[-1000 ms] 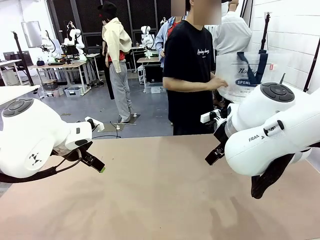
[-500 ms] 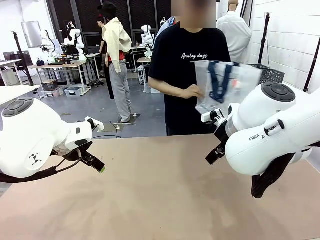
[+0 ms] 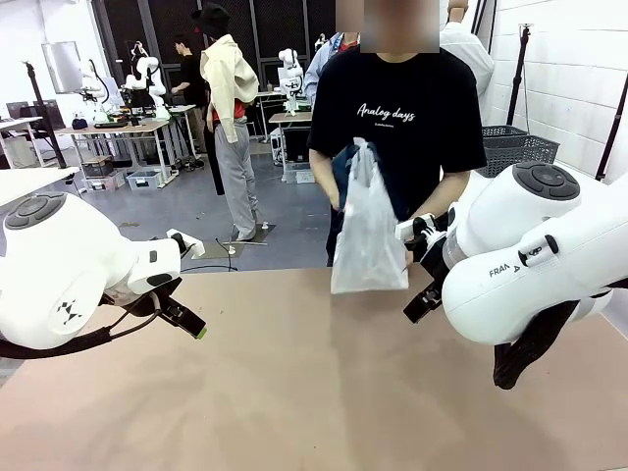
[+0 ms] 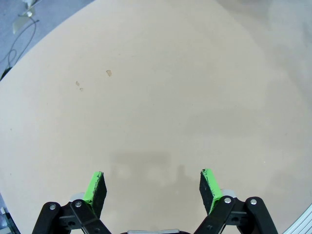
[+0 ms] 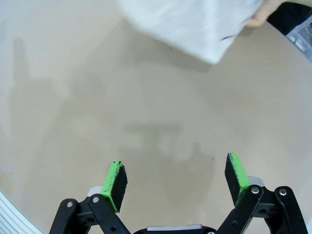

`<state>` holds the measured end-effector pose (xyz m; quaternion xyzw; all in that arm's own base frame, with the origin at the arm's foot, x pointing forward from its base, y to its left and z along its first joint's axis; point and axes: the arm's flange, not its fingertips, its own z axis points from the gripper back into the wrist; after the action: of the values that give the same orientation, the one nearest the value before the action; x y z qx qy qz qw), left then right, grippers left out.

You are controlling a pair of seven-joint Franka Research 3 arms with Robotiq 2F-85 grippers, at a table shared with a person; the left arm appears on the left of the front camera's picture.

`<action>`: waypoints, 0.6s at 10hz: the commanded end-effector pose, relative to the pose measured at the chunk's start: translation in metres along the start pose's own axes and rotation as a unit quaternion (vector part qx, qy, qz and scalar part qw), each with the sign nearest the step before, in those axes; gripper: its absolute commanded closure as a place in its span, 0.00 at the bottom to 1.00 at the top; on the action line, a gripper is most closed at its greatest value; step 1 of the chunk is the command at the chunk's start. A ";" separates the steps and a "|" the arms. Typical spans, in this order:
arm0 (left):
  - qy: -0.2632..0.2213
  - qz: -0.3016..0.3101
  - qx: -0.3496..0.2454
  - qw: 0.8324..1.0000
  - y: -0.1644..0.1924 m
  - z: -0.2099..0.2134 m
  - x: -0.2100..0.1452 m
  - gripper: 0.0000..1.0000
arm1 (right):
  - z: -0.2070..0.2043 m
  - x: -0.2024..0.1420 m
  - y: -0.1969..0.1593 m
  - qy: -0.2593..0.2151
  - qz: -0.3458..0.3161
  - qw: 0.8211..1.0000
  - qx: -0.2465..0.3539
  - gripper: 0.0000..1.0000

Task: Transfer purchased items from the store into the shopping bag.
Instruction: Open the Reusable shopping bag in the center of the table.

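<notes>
Task barely begun, by my judgement. Bag [image 3: 368,235] is held up by the person [image 3: 397,118] at the table's [image 3: 294,392] far edge, 12 o'clock from me. Contents can't be made out. All packing is ahead.
Left pincer [image 4: 152,183]: wide, empty, over bare top.
Right pincer [image 5: 175,178]: wide, empty, bag at its 12 o'clock.

The shopping bag [image 3: 368,245] is translucent whitish, with a dark patch near its top that is perhaps navy. The table [image 3: 294,392] is plain tan. The person's T-shirt [image 3: 397,137] is black with white lettering. The left gripper [image 4: 151,174] and right gripper [image 5: 175,163] are black with bright green pads [image 4: 95,190].
</notes>
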<state>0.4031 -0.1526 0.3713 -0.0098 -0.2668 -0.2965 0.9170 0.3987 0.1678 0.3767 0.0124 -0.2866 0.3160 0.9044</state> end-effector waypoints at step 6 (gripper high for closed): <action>0.000 0.002 0.000 1.000 0.001 0.000 0.000 0.00 | 0.000 0.000 0.001 0.000 0.000 1.000 0.000 0.00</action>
<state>0.4031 -0.1527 0.3713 -0.0098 -0.2668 -0.2965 0.9170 0.3987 0.1678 0.3767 0.0124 -0.2866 0.3160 0.9044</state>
